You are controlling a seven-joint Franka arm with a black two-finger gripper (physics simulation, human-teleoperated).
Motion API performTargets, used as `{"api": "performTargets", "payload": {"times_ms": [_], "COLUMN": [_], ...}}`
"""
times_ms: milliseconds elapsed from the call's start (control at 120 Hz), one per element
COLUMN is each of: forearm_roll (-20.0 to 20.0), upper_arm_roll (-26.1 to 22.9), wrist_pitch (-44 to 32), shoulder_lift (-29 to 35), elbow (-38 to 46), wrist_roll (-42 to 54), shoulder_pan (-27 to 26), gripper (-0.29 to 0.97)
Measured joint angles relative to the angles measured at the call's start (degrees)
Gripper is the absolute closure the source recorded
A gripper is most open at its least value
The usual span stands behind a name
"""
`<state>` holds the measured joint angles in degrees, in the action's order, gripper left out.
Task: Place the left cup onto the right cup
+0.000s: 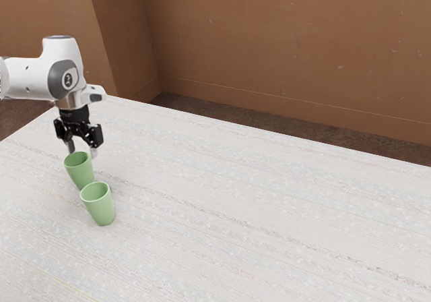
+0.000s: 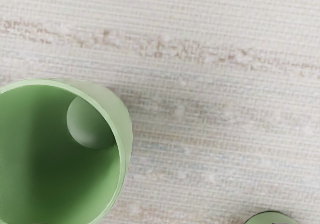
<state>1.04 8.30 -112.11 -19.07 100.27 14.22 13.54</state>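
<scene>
Gripper [image 1: 79, 145] first: its black fingers stand apart with nothing between them, hanging just above the rim of one green cup. From where I stand it looks to be in the approach step, lined up for a grasp but not yet holding.

Everything sits on the pale table [image 1: 269, 201], which takes up most of the room. The white arm [image 1: 40, 78] reaches in from the exterior view's left and points straight down. Two green cups stand upright near each other at that end. The cup under the gripper [image 1: 79, 170] is the farther one. The second cup [image 1: 98, 204] stands just beside it, nearer to me and a little toward the exterior view's right, apart from it.

I'd guess the cup under the hand is the one to be moved. The next move calls for a short descent so the fingers straddle its wall, a firm close, then a clean lift high enough to clear the second cup's rim before centring over it.
</scene>
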Motion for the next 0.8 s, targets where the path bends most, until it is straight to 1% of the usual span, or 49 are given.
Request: {"api": "performTargets", "payload": {"times_ms": [358,800], "forearm_roll": [-0.5,-1.4], "upper_arm_roll": [1.3,1.5], "wrist_pitch": [-0.5,-1.5], "shoulder_lift": [-3.3,-5.3], "elbow": [-1.7,-1.7], "wrist_roll": [1.7,2.9], "shoulder_pan": [0.1,0.2], "gripper": [0.12,0.13]}}
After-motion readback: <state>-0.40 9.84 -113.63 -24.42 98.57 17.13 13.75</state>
